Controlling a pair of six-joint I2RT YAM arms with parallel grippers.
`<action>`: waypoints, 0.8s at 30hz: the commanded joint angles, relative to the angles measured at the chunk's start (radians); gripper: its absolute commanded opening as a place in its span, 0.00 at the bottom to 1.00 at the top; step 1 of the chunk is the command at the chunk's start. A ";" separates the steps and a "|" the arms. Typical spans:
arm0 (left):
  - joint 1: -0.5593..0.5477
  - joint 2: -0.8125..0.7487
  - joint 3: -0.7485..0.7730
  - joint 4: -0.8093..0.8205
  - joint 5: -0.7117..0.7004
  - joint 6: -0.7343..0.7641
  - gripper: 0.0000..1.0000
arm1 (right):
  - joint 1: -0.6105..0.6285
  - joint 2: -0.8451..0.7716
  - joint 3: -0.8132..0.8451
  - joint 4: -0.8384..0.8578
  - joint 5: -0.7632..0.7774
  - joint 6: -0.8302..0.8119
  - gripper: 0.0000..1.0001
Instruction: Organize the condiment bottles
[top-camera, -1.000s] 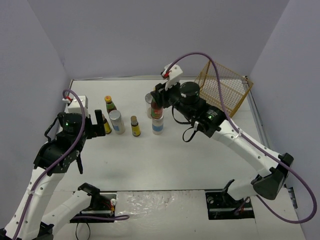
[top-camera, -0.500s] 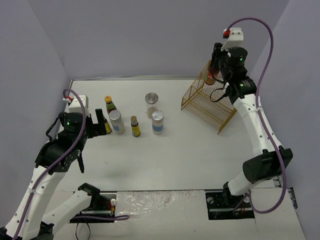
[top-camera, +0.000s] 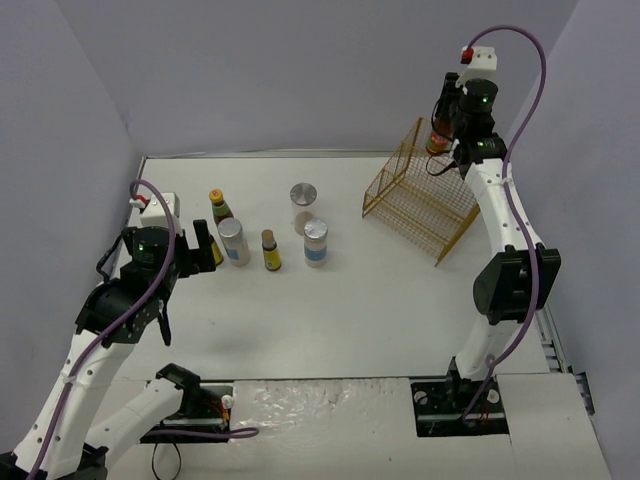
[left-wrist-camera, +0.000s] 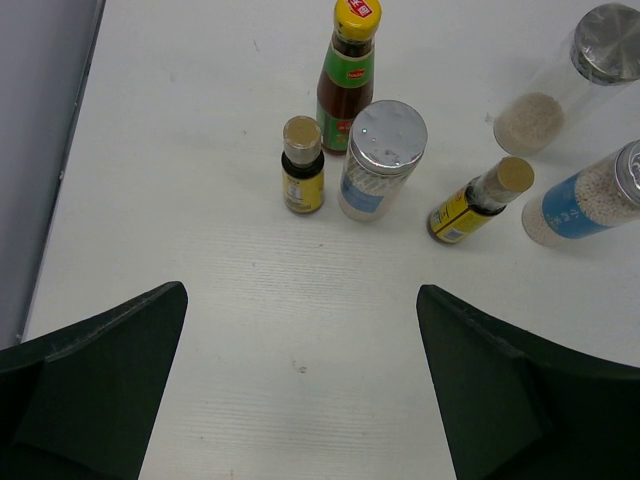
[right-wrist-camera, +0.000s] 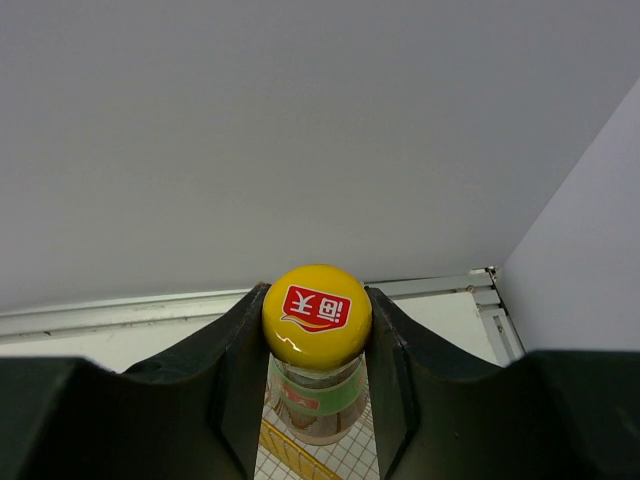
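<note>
My right gripper (top-camera: 441, 128) (right-wrist-camera: 317, 322) is shut on a brown bottle with a yellow cap and green label (right-wrist-camera: 317, 310) (top-camera: 436, 142), held high above the tipped gold wire basket (top-camera: 420, 195). On the table stand a tall brown bottle with a green label (left-wrist-camera: 350, 70) (top-camera: 219, 207), two small brown bottles (left-wrist-camera: 302, 165) (left-wrist-camera: 480, 200) and three pale silver-lidded bottles (left-wrist-camera: 383, 160) (left-wrist-camera: 560, 95) (left-wrist-camera: 590, 195). My left gripper (left-wrist-camera: 300, 370) (top-camera: 200, 248) is open and empty, just short of this group.
The basket (right-wrist-camera: 300, 462) lies on its side at the back right corner, close to the table's raised rim (top-camera: 515, 235). Purple walls enclose the table on three sides. The bottles cluster left of centre (top-camera: 270, 251).
My right arm has carried the yellow-capped bottle from the middle cluster up and to the right, above the basket. The basket did not move. The left arm barely moved.
</note>
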 joint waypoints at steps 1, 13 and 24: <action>-0.002 0.008 0.001 0.062 0.009 -0.016 0.97 | -0.012 -0.030 0.091 0.276 -0.029 0.011 0.00; -0.002 0.021 -0.013 0.078 0.006 -0.021 0.97 | -0.013 0.037 -0.082 0.393 -0.084 0.040 0.00; -0.002 0.017 -0.043 0.088 0.008 -0.054 0.97 | -0.013 0.077 -0.225 0.511 -0.123 0.023 0.01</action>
